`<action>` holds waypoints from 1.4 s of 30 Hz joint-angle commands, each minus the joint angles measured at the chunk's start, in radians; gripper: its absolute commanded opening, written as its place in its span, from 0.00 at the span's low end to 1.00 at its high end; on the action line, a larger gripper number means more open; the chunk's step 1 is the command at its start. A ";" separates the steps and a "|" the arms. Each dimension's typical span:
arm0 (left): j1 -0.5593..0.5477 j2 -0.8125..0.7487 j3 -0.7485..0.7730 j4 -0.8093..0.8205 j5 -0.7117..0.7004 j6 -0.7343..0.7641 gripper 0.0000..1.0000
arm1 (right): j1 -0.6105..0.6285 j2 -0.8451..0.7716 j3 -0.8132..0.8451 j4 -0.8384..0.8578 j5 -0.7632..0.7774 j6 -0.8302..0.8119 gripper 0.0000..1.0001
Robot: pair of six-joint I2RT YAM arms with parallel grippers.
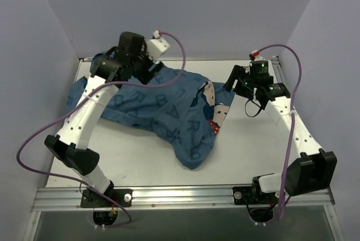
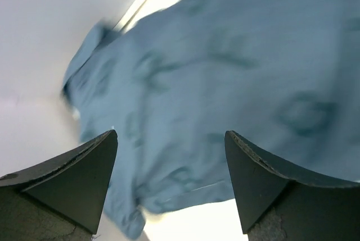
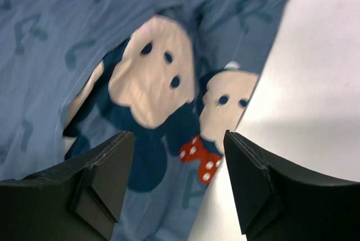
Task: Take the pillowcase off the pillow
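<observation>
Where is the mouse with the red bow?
Look at the white table and the big blue pillowcase spread across it. Go to the cloth's right end, where two beige faces sit close together. The bow mouse face is the nearer one, below the plain mouse face, and only it has a red dotted bow.

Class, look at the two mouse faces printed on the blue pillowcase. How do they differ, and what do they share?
The bowed face has a red dotted bow beneath it; the plain face has none. The plain face looks larger than the bowed face. The bowed face sits at the edge of the pillowcase; the plain face lies further in. Both are beige with dark eyes.
</observation>
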 commanded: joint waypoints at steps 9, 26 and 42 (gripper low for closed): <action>-0.290 0.070 -0.004 -0.043 0.159 -0.006 0.87 | 0.136 0.069 -0.043 0.221 -0.115 0.152 0.53; -0.314 0.280 -0.028 0.133 0.020 -0.030 0.16 | 0.106 0.290 -0.013 0.406 -0.221 0.218 0.37; -0.054 0.180 -0.223 0.297 0.057 -0.116 0.02 | 0.008 0.111 -0.261 0.219 -0.057 0.129 0.00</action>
